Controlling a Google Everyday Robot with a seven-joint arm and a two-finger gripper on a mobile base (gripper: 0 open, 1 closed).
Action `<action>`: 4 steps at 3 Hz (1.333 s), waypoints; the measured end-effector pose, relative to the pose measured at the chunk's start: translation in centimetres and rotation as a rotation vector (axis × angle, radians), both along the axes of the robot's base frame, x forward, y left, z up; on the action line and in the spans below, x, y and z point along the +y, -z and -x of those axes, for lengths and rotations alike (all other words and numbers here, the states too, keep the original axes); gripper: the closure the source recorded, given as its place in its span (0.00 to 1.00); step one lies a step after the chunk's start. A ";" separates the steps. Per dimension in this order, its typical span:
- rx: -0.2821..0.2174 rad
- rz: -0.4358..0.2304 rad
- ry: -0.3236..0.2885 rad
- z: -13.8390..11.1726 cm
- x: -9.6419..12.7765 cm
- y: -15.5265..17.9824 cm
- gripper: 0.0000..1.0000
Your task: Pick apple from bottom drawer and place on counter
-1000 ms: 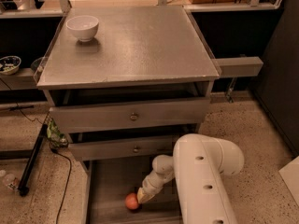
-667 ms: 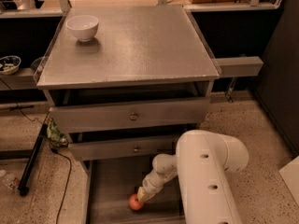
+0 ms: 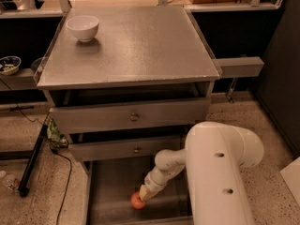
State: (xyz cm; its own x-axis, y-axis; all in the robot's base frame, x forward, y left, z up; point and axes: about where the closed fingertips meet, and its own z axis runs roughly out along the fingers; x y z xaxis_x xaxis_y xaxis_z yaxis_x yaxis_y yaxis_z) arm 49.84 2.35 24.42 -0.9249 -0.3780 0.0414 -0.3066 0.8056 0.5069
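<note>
Apple (image 3: 136, 201) is in bottom drawer (image 3: 110, 186), nr front lip. Claw (image 3: 144, 194) is down in drawer, right at apple's upper-right side; spread or pinching, can't tell. White bowl (image 3: 83, 27) on worktop (image 3: 145, 50) above drawer

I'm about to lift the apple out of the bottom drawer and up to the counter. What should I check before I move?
1. Wide grey metal bottom drawer pulled out, floor exposed: ok.
2. Gripper down inside the drawer, tip against the small round red-orange apple: ok.
3. Apple firmly gripped: cannot tell.
4. Apple lies forward of the two knobbed grey drawers above it, so a straight lift looks free: probably ok.
5. Broad grey brushed-metal counter has bare room; the white bowl sits at its far left corner: ok.
</note>
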 end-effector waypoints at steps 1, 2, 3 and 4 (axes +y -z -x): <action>-0.014 -0.004 -0.024 0.6 -0.8 -4.2 1.00; -0.053 -0.007 -0.018 0.8 -1.9 -8.3 1.00; -0.055 0.001 -0.023 0.7 -2.0 -9.2 1.00; -0.087 0.023 -0.035 0.7 -2.0 -11.6 1.00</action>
State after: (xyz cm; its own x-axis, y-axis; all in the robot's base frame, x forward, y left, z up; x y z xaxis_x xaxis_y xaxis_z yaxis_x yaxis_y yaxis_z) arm 49.13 0.36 36.07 -0.9117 -0.4097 -0.0300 -0.3768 0.8047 0.4587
